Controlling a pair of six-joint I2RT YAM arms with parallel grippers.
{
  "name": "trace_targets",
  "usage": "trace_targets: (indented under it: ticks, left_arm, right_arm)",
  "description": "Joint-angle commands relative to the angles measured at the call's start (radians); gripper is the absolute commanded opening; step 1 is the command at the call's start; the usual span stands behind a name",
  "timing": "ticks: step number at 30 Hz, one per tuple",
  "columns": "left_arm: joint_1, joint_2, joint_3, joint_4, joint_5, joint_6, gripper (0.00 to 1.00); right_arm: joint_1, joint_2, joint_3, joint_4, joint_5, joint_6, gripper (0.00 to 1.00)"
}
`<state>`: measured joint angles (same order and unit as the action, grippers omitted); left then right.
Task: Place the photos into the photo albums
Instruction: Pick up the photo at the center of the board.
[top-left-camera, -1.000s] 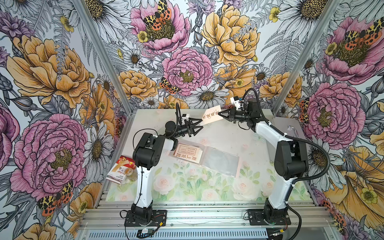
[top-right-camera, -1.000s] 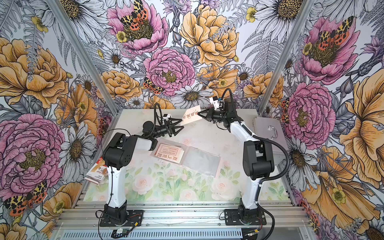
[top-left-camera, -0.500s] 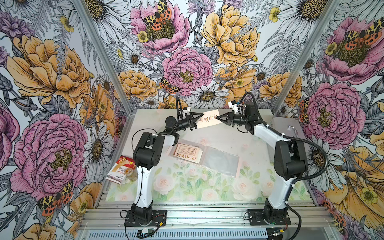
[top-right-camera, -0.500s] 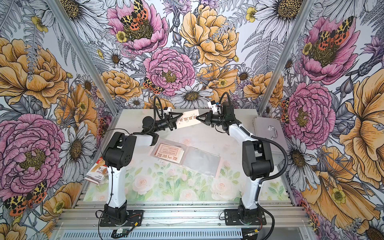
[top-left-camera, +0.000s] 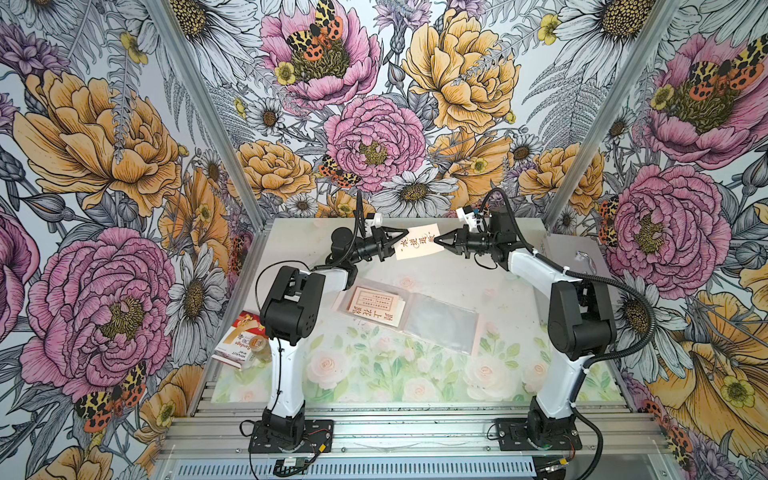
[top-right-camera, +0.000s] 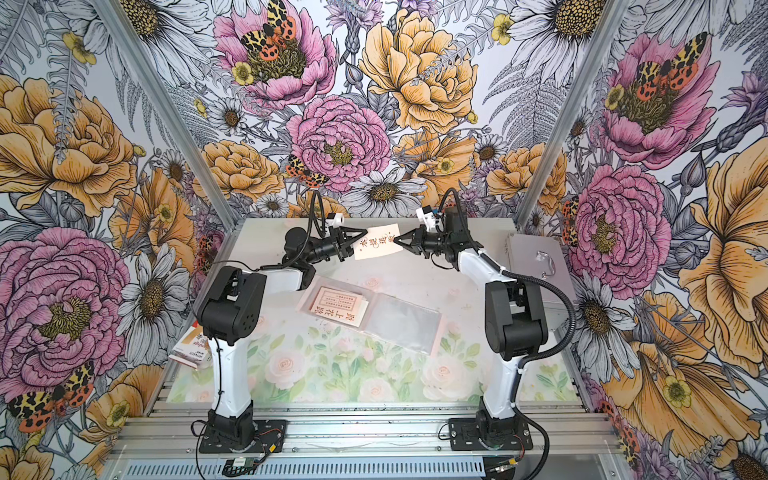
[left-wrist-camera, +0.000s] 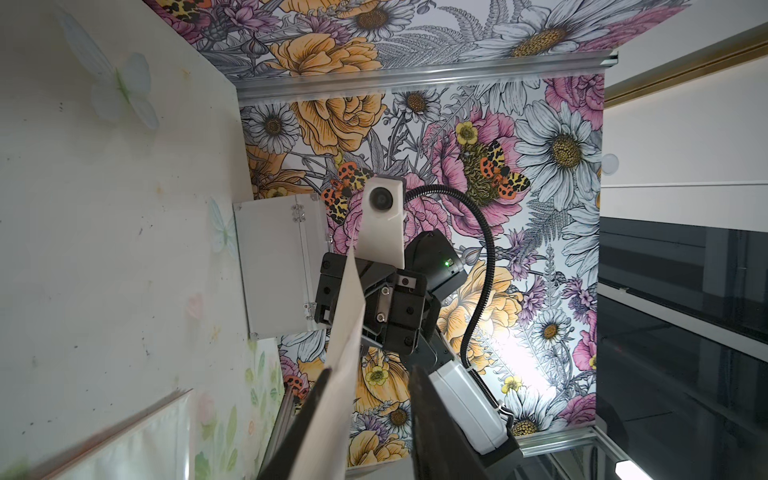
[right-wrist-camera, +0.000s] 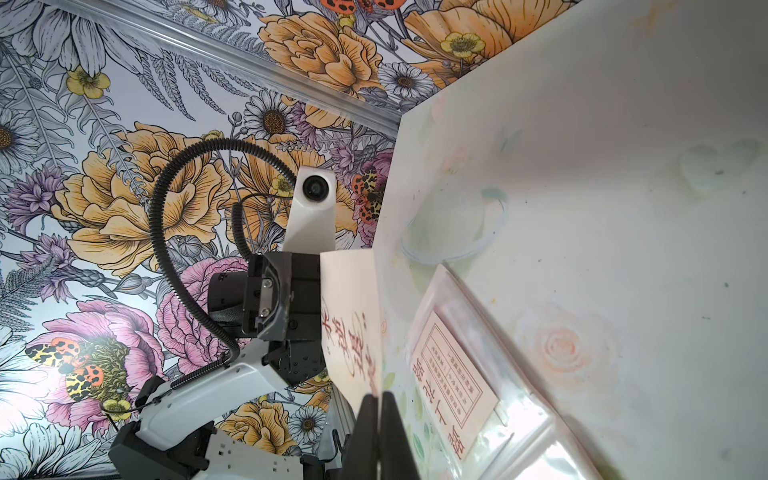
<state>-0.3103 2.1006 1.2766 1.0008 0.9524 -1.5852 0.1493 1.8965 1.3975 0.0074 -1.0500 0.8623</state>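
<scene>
Top views both show the counter (top-left-camera: 457, 274), the open photo album (top-left-camera: 440, 328) at centre; at its 12 o'clock a cream photo (top-left-camera: 417, 242) hangs mid-air, right gripper (top-left-camera: 443, 244) pinching its 3 o'clock edge, left gripper (top-left-camera: 399, 244) spread around the 9 o'clock edge. Left should clamp squarely before right releases
</scene>
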Motion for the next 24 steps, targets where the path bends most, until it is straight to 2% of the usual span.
trace_targets:
  ticks: [1,5,11,14,18,21,22,24]
  left_arm:
    - [-0.006,-0.059,-0.02,-0.113,0.018,0.119,0.3]
    - [-0.01,-0.09,-0.02,-0.259,0.026,0.231,0.29]
    - [0.005,-0.124,-0.04,-0.371,0.016,0.325,0.17]
    - [0.005,-0.146,-0.02,-0.508,0.008,0.422,0.08]
    - [0.006,-0.201,0.069,-0.918,-0.05,0.717,0.0]
    - [0.009,-0.226,0.148,-1.195,-0.091,0.935,0.0]
    - [0.014,-0.232,0.159,-1.241,-0.083,0.977,0.0]
    - [0.031,-0.243,0.163,-1.332,-0.075,1.054,0.0]
  right_arm:
    - [-0.001,-0.037,0.028,-0.003,0.025,-0.023,0.0]
    - [0.0,-0.04,0.033,-0.003,0.028,-0.022,0.0]
    - [0.002,-0.034,0.045,-0.004,0.026,-0.017,0.0]
    - [0.007,-0.031,0.042,-0.006,0.021,-0.018,0.0]
    - [0.007,-0.033,0.039,-0.025,0.022,-0.032,0.0]
    - [0.007,-0.034,0.021,-0.043,0.034,-0.048,0.02]
    - [0.007,-0.033,0.012,-0.054,0.037,-0.057,0.05]
    - [0.006,-0.034,-0.007,-0.085,0.051,-0.086,0.18]
